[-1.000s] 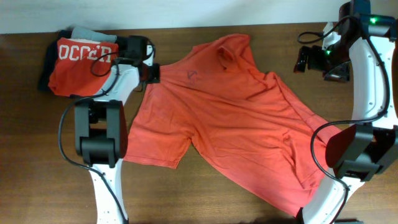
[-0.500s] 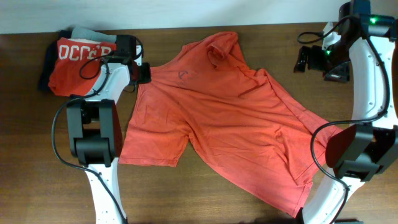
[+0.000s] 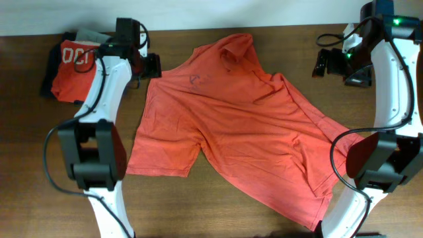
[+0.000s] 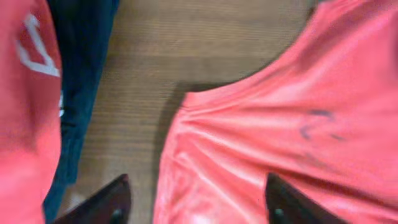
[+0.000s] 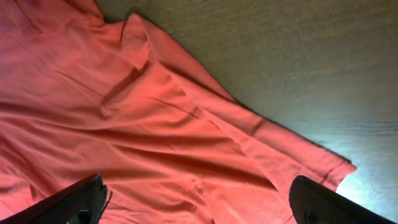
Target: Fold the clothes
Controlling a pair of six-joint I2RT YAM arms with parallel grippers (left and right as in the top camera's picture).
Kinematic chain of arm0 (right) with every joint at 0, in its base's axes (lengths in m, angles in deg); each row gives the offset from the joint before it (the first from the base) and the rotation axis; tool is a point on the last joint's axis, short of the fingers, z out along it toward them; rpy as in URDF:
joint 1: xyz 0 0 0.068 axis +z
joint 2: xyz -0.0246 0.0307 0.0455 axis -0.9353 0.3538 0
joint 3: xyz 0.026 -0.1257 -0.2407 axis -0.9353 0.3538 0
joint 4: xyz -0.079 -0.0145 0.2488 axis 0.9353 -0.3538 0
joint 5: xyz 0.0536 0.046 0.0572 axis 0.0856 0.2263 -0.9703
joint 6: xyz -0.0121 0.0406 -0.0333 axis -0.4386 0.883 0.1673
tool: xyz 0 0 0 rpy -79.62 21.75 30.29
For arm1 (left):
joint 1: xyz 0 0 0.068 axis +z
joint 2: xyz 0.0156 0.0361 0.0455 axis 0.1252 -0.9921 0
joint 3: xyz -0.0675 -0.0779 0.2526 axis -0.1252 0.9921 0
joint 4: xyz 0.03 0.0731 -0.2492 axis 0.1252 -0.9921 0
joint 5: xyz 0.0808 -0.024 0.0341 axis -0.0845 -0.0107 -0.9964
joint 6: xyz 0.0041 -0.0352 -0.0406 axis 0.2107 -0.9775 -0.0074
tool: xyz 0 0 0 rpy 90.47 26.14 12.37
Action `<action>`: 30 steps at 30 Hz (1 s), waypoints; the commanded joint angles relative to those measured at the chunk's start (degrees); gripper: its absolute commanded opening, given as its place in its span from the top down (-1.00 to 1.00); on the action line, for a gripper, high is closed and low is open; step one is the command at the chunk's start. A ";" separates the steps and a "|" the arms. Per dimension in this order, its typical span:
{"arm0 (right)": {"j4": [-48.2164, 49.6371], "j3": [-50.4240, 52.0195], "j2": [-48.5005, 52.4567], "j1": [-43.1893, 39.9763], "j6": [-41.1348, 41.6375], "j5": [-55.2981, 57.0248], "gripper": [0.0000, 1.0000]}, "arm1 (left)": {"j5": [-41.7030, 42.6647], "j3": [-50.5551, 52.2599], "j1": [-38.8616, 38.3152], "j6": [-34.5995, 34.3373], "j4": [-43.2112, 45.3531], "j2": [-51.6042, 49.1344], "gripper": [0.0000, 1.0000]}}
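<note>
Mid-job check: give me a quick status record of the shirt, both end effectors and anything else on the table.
shirt: spread out, wrinkled, unfolded, lying diagonally
left end effector: open, at the shirt's edge near the logo, holding nothing
right end effector: open, over bare table beside the shirt, holding nothing
pile: other clothes, far left, apart from the shirt
folds done: none
</note>
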 commanded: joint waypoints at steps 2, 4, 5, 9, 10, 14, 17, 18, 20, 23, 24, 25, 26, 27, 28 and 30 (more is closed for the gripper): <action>1.92 0.20 -0.68 -0.15 -0.66 0.31 -0.97 | 0.83 -1.09 -1.03 -0.46 -1.42 2.43 -0.57; 0.37 0.20 -0.68 -0.46 -1.07 3.56 -0.97 | 0.83 -1.07 -1.11 -0.48 -2.75 2.40 -0.91; -0.96 0.20 -0.68 -0.57 -1.05 6.14 -0.97 | 0.83 -1.07 -1.11 -0.46 -3.23 2.40 -0.98; -3.67 0.70 -0.61 -1.51 -1.05 10.80 -0.97 | 0.81 -1.07 -1.11 -0.46 -3.23 2.40 -0.98; -3.89 1.05 -0.61 -1.97 -1.03 10.91 -0.97 | 0.81 -1.07 -1.11 -0.46 -3.26 2.40 -0.98; -5.18 3.39 -0.46 -4.61 1.18 11.17 -0.97 | 0.81 -1.07 -1.11 -0.46 -3.26 2.40 -0.99; -5.81 6.67 -0.46 -7.63 4.50 11.17 -0.39 | 0.81 -1.07 -1.11 -0.46 -3.26 2.40 -0.98; -5.70 8.11 -0.46 -8.87 5.66 11.17 0.00 | 0.81 -1.07 -1.11 -0.46 -3.26 2.40 -0.98; -5.09 10.80 -0.46 -10.88 7.87 11.17 0.92 | 0.81 -1.07 -1.11 -0.46 -3.26 2.40 -0.98; -3.52 15.50 -0.46 -13.51 9.40 11.17 0.92 | 0.81 -1.07 -1.11 -0.46 -3.26 2.40 -0.98; -2.49 17.14 -0.46 -14.16 9.68 11.19 0.92 | 0.81 -1.07 -1.11 -0.46 -3.26 2.40 -0.98; -1.11 19.02 -0.46 -14.75 9.81 11.15 0.92 | 0.81 -1.07 -1.11 -0.46 -3.26 2.40 -0.98; 0.26 20.87 -0.46 -15.26 9.81 11.15 0.92 | 0.81 -1.07 -1.11 -0.46 -3.26 2.40 -0.98; 1.68 22.82 -0.46 -15.65 9.81 11.15 0.92 | 0.81 -1.07 -1.11 -0.46 -3.26 2.40 -0.99; 3.04 24.79 -0.46 -15.98 9.81 10.97 0.92 | 0.81 -1.07 -1.11 -0.46 -3.26 2.40 -0.98; 5.97 28.65 -0.44 -16.57 9.99 10.16 0.92 | 0.81 -1.07 -1.11 -0.46 -3.26 2.40 -0.98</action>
